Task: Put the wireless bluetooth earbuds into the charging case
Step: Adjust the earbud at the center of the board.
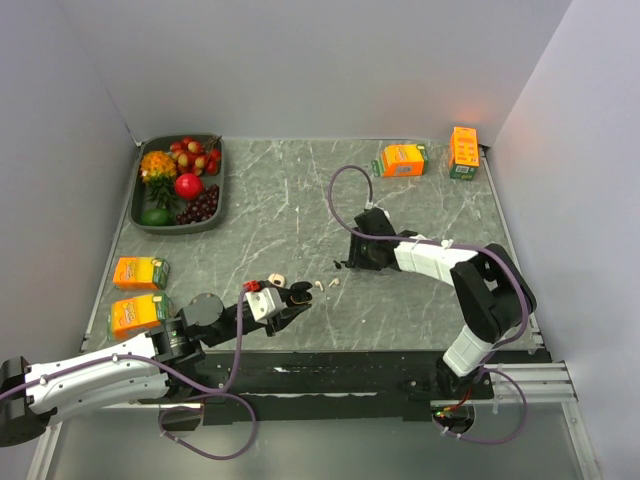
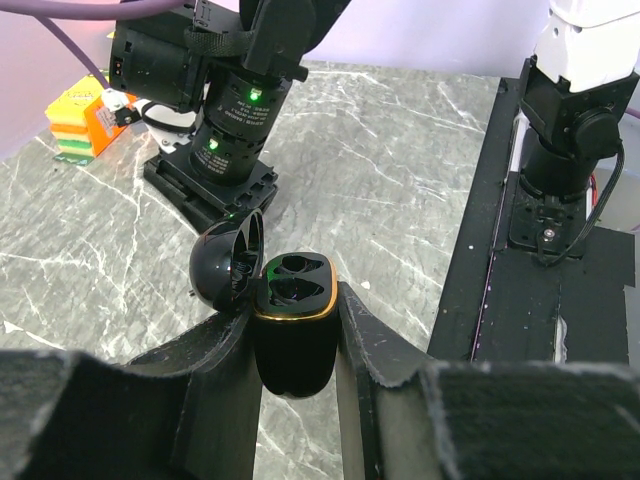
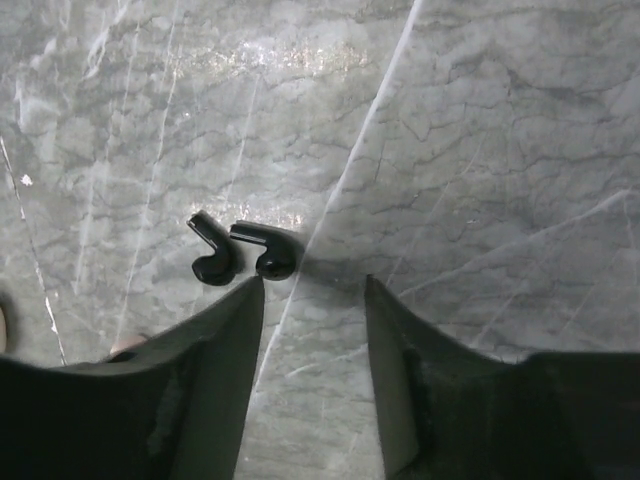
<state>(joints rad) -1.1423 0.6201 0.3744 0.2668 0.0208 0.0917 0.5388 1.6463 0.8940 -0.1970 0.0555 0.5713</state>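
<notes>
My left gripper (image 1: 297, 297) is shut on the open black charging case (image 2: 293, 325). It holds the case upright well above the table, lid (image 2: 224, 265) flipped back, and both sockets look empty. Two black earbuds (image 3: 215, 258) (image 3: 268, 252) lie side by side on the marble. My right gripper (image 3: 313, 285) is open just to the right of them, and its left fingertip (image 3: 252, 292) almost touches the nearer bud. In the top view the right gripper (image 1: 348, 263) sits mid-table. Two white earbuds (image 1: 327, 283) lie between the grippers.
A grey tray (image 1: 216, 190) of fruit stands at the back left. Orange cartons stand at the left edge (image 1: 140, 272) (image 1: 137, 313) and at the back right (image 1: 402, 160) (image 1: 463, 152). A small white object (image 1: 277, 281) lies by my left gripper.
</notes>
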